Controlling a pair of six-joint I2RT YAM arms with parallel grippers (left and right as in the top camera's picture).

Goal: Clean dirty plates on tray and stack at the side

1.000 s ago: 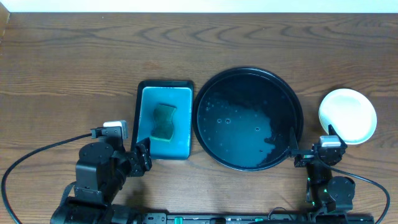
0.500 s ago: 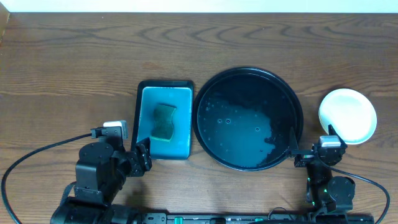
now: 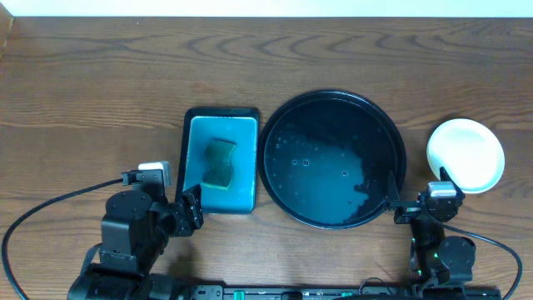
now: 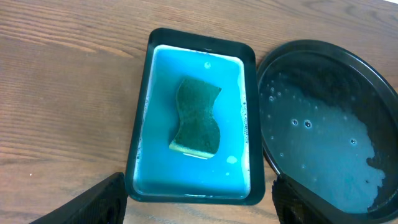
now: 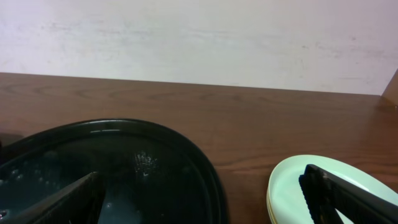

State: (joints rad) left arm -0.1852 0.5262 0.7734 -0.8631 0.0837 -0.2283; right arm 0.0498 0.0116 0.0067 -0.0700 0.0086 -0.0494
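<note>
The large round black tray (image 3: pixel 287 112) holds only water and bubbles; it also shows in the left wrist view (image 4: pixel 367 74) and right wrist view (image 5: pixel 186 149). The plates (image 3: pixel 465 154) sit stacked on the table right of the tray, a pale mint one on top with a yellow edge below it in the right wrist view (image 5: pixel 292 186). My left gripper (image 4: pixel 199 208) is open and empty at the near edge of the rectangular tray. My right gripper (image 5: pixel 205 202) is open and empty, between the round tray's rim and the plate stack.
A rectangular black tray with teal inside (image 3: pixel 220 160) stands left of the round tray and holds a dark green sponge (image 3: pixel 220 161), also seen in the left wrist view (image 4: pixel 198 116). A pale wall (image 5: pixel 199 37) runs behind the table's far edge.
</note>
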